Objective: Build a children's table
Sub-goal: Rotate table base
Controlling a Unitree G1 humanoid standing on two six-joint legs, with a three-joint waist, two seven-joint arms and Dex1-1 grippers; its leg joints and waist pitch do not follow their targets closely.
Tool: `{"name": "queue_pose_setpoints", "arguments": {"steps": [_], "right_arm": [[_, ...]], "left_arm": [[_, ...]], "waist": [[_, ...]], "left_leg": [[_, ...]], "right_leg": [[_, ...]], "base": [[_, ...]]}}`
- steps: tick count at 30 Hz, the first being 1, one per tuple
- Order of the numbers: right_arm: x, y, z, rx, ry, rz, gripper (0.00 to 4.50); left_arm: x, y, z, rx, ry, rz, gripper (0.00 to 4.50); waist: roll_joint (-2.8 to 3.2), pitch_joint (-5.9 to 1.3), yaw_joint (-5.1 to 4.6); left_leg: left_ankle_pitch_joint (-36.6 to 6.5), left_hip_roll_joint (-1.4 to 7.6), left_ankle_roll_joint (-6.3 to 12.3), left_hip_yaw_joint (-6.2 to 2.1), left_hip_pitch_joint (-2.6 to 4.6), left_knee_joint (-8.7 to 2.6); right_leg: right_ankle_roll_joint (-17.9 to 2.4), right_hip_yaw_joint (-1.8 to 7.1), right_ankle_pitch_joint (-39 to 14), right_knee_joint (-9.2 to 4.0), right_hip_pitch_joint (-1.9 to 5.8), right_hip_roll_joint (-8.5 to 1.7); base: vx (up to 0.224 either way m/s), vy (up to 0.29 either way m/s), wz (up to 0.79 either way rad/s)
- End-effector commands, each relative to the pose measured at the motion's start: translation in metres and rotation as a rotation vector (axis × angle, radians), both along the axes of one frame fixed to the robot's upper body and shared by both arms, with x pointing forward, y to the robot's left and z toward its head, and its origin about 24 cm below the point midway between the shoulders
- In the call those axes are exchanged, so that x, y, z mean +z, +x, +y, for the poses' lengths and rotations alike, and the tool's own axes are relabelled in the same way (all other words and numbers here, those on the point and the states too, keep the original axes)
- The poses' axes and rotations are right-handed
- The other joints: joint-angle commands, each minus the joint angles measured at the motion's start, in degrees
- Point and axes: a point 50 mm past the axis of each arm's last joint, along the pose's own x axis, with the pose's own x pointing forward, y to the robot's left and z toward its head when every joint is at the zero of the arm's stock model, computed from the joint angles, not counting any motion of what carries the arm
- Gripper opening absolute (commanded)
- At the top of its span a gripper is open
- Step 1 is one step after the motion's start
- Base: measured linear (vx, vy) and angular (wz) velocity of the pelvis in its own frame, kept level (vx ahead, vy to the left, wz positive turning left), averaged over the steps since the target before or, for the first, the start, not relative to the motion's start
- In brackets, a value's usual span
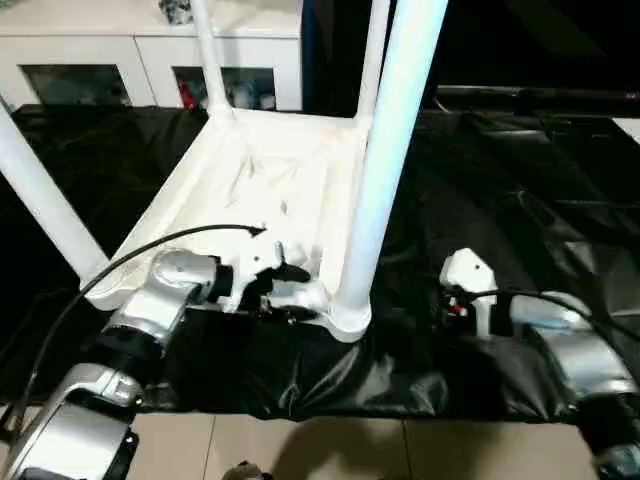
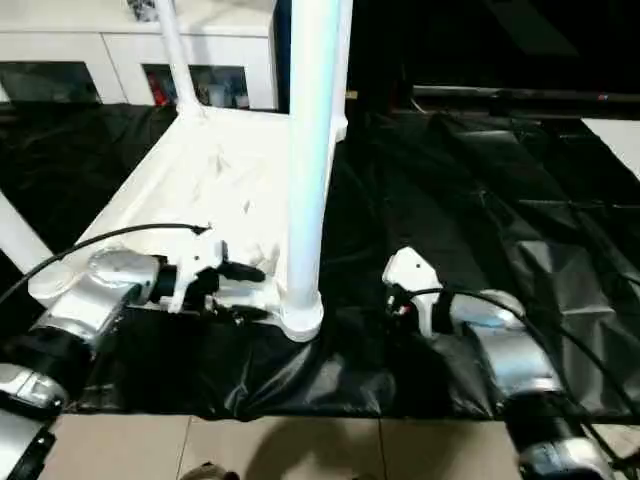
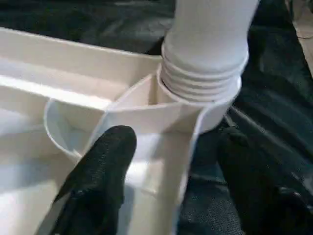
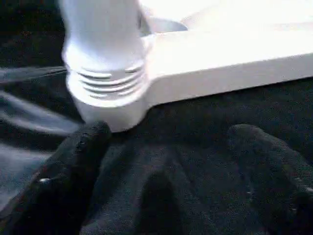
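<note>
The children's table lies inverted on a black sheet (image 1: 500, 200), its tabletop (image 1: 250, 180) ribbed side up, with four white legs standing in the corner sockets. The landmark for this report is the near-right leg (image 1: 385, 150), the one closest to the robot. Its threaded base sits in the corner socket (image 3: 195, 105), with several thread rings exposed above the socket rim, so by my judgement it is not fully screwed home. The left gripper (image 3: 171, 166) is at the tabletop's near edge just beside that socket; its fingers (image 3: 105, 161) are spread, one over the ribbed inside and one outside the rim, straddling the wall without visibly clamping it. The right gripper (image 4: 166, 181) hovers low over the sheet, on the other side of the landmark leg and near it, fingers (image 4: 78, 166) apart and holding nothing. The step in hand appears to be seating this last leg. The next move likely calls for the left gripper to steady the tabletop while the right rises to grasp and turn the leg.
</note>
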Motion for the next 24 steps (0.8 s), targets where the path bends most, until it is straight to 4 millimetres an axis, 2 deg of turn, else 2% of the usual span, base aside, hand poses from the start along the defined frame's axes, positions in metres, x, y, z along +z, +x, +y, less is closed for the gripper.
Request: {"name": "queue_pose_setpoints", "arguments": {"steps": [1, 2, 4, 15, 17, 19, 22, 23, 24], "right_arm": [[0.004, -0.002, 0.000, 0.009, 0.005, 0.003, 4.50], [0.006, -0.004, 0.000, 0.008, 0.004, 0.010, 4.50], [0.006, -0.005, 0.001, 0.007, 0.002, 0.013, 4.50], [0.007, -0.010, 0.003, 0.014, -0.006, 0.038, 4.50], [0.007, -0.011, 0.004, 0.016, -0.008, 0.043, 4.50], [0.007, -0.011, 0.004, 0.016, -0.009, 0.045, 4.50], [0.007, -0.011, 0.004, 0.016, -0.012, 0.046, 4.50], [0.007, -0.011, 0.005, 0.017, -0.012, 0.046, 4.50], [0.007, -0.011, 0.005, 0.017, -0.013, 0.047, 4.50]], "left_arm": [[0.003, 0.003, 0.000, -0.022, 0.016, -0.013, 2.89], [0.002, 0.004, 0.000, -0.023, 0.022, -0.018, 2.79], [0.001, 0.004, 0.000, -0.024, 0.022, -0.013, 2.75], [-0.001, 0.008, 0.005, -0.013, 0.006, 0.032, 1.91], [-0.002, 0.008, 0.006, -0.019, 0.018, 0.045, 1.80], [-0.003, 0.008, 0.007, -0.024, 0.029, 0.051, 1.48], [-0.004, 0.008, 0.009, -0.024, 0.041, 0.059, 1.44], [-0.004, 0.008, 0.009, -0.023, 0.041, 0.058, 1.13], [-0.005, 0.008, 0.010, -0.024, 0.047, 0.066, 1.13]], "waist": [[0.23, -3.87, 0.30], [0.41, -3.82, 0.34], [0.31, -3.82, 0.35], [0.31, -3.89, 0.30], [0.30, -3.82, 0.32], [0.27, -3.83, 0.37], [0.36, -3.80, 0.35], [0.34, -3.78, 0.35], [0.35, -3.76, 0.33]], "left_leg": [[-18.5, 1.06, 1.16, -0.41, 0.63, -4.09], [-18.8, 1.04, 1.03, -0.46, 0.64, -4.11], [-19.0, 1.07, 0.91, -0.54, 0.65, -4.18], [-18.0, 1.16, 0.75, -0.52, 0.66, -4.13], [-18.0, 1.10, 0.86, -0.49, 0.58, -4.13], [-18.0, 1.10, 0.80, -0.53, 0.58, -4.14], [-18.3, 1.13, 0.73, -0.53, 0.64, -4.16], [-18.4, 1.10, 0.75, -0.52, 0.64, -4.15], [-18.4, 1.15, 0.71, -0.59, 0.61, -4.22]], "right_leg": [[-11.2, 2.04, -18.6, -4.86, 2.95, -2.78], [-10.9, 2.03, -19.6, -5.00, 2.93, -2.87], [-10.3, 2.02, -20.5, -5.08, 2.94, -2.92], [-11.3, 2.08, -18.2, -4.87, 2.99, -2.98], [-11.2, 2.04, -18.6, -4.95, 2.99, -2.98], [-11.0, 2.05, -19.2, -4.99, 3.03, -3.07], [-11.0, 2.04, -19.3, -5.03, 3.00, -3.06], [-10.9, 2.03, -19.6, -5.05, 2.99, -3.04], [-10.8, 2.03, -19.9, -5.06, 3.03, -3.10]], "base": [[0.000, 0.000, 0.00], [0.000, 0.000, 0.00], [0.000, 0.000, 0.00], [0.000, 0.000, 0.00], [0.000, 0.000, 0.00], [0.000, 0.000, 0.00], [0.000, 0.000, 0.00], [0.000, 0.000, 0.00], [0.000, 0.000, 0.00]]}}
